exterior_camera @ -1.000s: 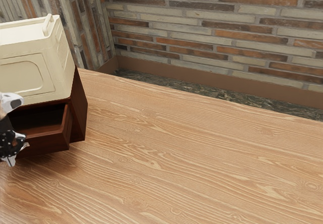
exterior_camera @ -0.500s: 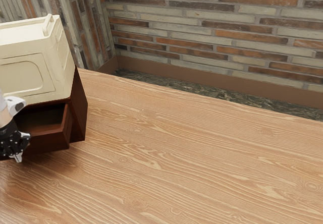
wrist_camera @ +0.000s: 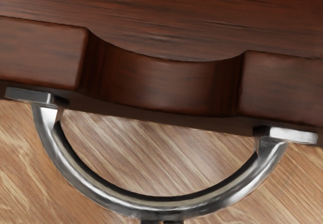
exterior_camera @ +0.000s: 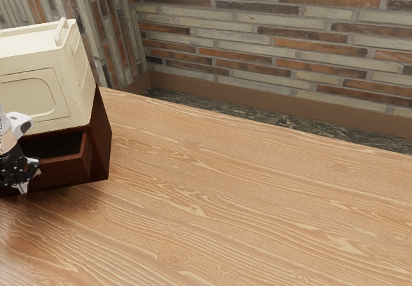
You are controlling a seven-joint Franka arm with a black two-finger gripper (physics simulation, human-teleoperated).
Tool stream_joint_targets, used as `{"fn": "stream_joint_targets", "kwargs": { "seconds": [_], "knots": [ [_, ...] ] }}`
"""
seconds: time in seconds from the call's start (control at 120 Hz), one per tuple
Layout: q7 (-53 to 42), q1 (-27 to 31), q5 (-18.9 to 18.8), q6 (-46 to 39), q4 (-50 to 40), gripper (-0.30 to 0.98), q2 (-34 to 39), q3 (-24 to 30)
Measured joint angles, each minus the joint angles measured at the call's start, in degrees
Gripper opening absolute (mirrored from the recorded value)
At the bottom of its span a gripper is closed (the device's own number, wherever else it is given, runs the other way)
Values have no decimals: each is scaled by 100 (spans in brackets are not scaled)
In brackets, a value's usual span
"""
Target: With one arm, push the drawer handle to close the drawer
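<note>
So the wooden drawer [exterior_camera: 64,174] was partway out, under the cream box [exterior_camera: 32,99]. The black gripper [exterior_camera: 24,187] sat at the outer side of the curved metal handle [wrist_camera: 161,210], presumably to shove inward. Couldn't tell whether it was open or closed.

The location is an indoor room of unidentifiable type. Brick walls [exterior_camera: 277,35] and a brown baseboard [exterior_camera: 257,97] indicate this.

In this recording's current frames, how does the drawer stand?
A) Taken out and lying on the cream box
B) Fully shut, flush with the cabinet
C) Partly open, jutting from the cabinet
C: the drawer's front stands out from the dark red cabinet, with the shadowed inside visible behind it.
</note>
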State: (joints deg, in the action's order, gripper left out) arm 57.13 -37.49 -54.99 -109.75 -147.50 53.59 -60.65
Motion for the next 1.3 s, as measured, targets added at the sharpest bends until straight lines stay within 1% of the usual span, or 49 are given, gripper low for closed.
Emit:
{"fn": "stream_joint_targets", "kwargs": {
  "seconds": [0.042,0.133,0.392,0.517,0.592,0.7,1.083,1.142,1.192,1.267,1.3],
  "knots": [
    [-21,-58,-34,-27,67,-10,-16,-36],
    [-73,-263,-175,-75,221,-10,-31,-292],
    [-274,-534,-479,-264,535,-10,-73,-600],
    [-398,-872,-687,-418,768,-10,-76,-1065],
    [-483,-1034,-842,-521,855,-10,-76,-1233],
    [-621,-1124,-1045,-633,939,-10,-76,-1286],
    [-1182,-1275,-1464,-1052,1061,-10,-76,-1302],
    [-1248,-1276,-1477,-1087,1048,-10,-76,-1302],
    [-1293,-1259,-1359,-1103,1005,-10,-82,-1302],
    [-1352,-1240,-941,-1057,908,-10,-129,-1301],
    [-1362,-1233,-528,-929,878,-10,-228,-1277]
  ]
}}
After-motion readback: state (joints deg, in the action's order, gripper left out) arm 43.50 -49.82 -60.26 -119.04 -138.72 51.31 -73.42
